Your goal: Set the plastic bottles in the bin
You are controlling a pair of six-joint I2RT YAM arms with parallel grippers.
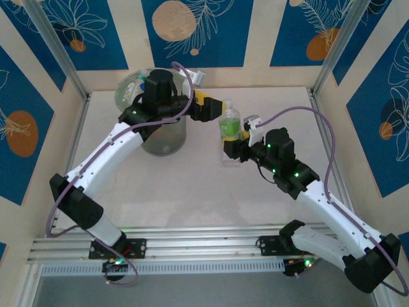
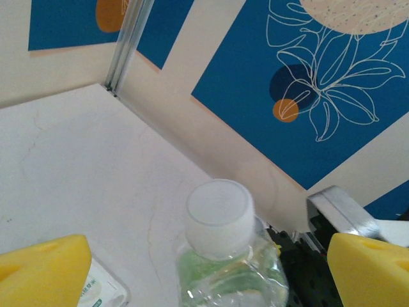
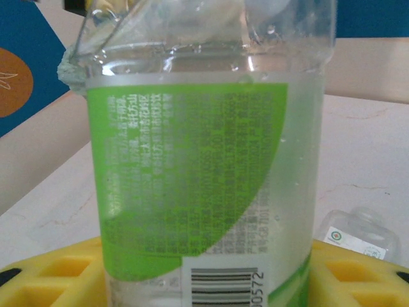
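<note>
Your right fingers [image 3: 358, 275] are clamped on the green-labelled bottle [image 1: 230, 123], with one yellow finger pressed to each side of its lower body level with the label's barcode. They hold it upright, just to the right of the bin [image 1: 167, 137] and outside it. You cannot tell from these views whether its base touches the bench [image 1: 192, 192]. Your left arm reaches across above the bin's rim. Your left fingers [image 1: 206, 105] stand wide apart near the top of the same bottle. In the left wrist view one yellow finger sits on each side of the white cap [image 2: 219, 214], and both are clear of it. A second bottle [image 3: 358, 233], clear with a white label, lies on its side on the bench close to the held one. The bin stands upright toward the far left of the bench, under the left arm's wrist.
</note>
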